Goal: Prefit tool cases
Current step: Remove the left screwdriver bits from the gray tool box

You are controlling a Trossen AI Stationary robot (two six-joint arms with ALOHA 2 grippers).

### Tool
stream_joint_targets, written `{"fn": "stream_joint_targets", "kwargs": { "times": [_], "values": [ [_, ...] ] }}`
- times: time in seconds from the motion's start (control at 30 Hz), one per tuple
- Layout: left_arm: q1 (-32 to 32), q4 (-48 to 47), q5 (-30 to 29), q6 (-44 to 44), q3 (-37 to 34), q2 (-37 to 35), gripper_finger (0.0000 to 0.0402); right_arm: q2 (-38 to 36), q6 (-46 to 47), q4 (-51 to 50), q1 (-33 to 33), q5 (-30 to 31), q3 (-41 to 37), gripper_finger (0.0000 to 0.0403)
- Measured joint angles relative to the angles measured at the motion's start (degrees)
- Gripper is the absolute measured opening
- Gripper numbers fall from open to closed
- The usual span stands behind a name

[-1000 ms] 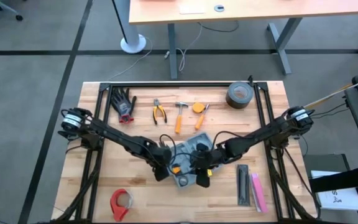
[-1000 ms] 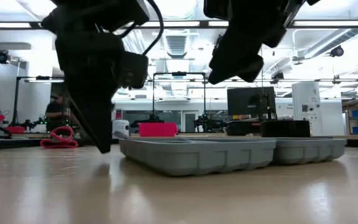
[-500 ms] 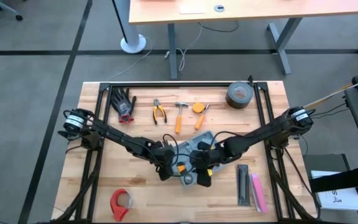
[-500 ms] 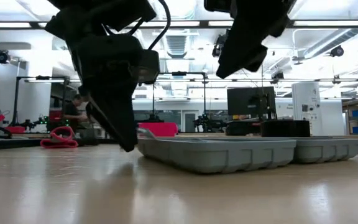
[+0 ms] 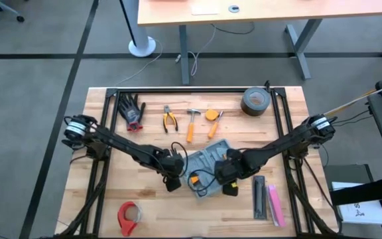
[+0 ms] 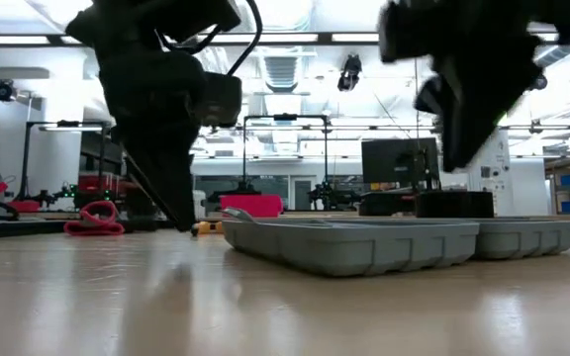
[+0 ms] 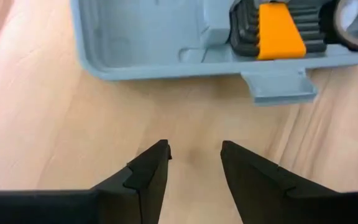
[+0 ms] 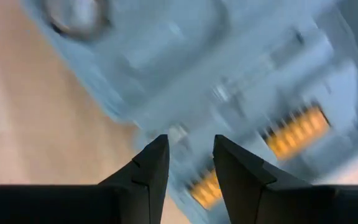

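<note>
1. Two arms meet mid-table over the case (image 5: 204,174), which lies open and flat on the table (image 5: 111,199) between them, tilted a bit askew.
2. Judging by the left wrist view, the tray already holds at least an orange-and-black tool (image 7: 277,30) and what looks like a tape roll (image 7: 356,22) next to it. So some fitting seems done.
3. Plenty seems left though: pliers (image 5: 170,119), hammer (image 5: 191,123), an orange tool (image 5: 211,115) and gloves (image 5: 131,110) lie along the far side of the table, well apart from the case. Big grey tape roll (image 5: 253,101) and the red tape dispenser (image 5: 128,216) are out too. Can't tell which of these actually belong in the slots.
4. Left gripper (image 7: 194,155) hangs just beside the case's edge near the latch tab (image 7: 278,86), fingers parted, nothing between them, bare wood below.
5. Right gripper (image 8: 190,149) hovers over the tray, fingers parted and empty as well.
6. My guess: roughly partway, with neither gripper carrying anything right now.
</note>
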Motion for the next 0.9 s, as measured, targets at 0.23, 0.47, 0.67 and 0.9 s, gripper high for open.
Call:
{"fn": "stream_joint_targets", "kwargs": {
  "times": [0.23, 0.47, 0.67, 0.9],
  "values": [
    [-0.10, 6.23, 0.91, -2.69, 0.01, -0.53, 0.0167, 0.00, 8.70, -3.35, -0.31, 0.00, -5.47, 0.0099],
    [-0.02, 8.02, -0.61, -2.84, 0.55, -0.51, 0.0170, 0.11, 14.70, -2.65, -0.39, -1.13, -7.08, 0.0114],
    [0.00, 8.37, -5.32, -2.72, 2.28, -0.26, 0.0173, 0.11, 20.33, 1.47, -0.41, -3.27, -7.09, 0.0145],
    [0.12, 7.98, -9.09, 1.21, 5.71, -0.26, 0.0170, 0.15, 27.83, 1.62, -0.41, -2.13, -7.09, 0.0168]
  ]
}}
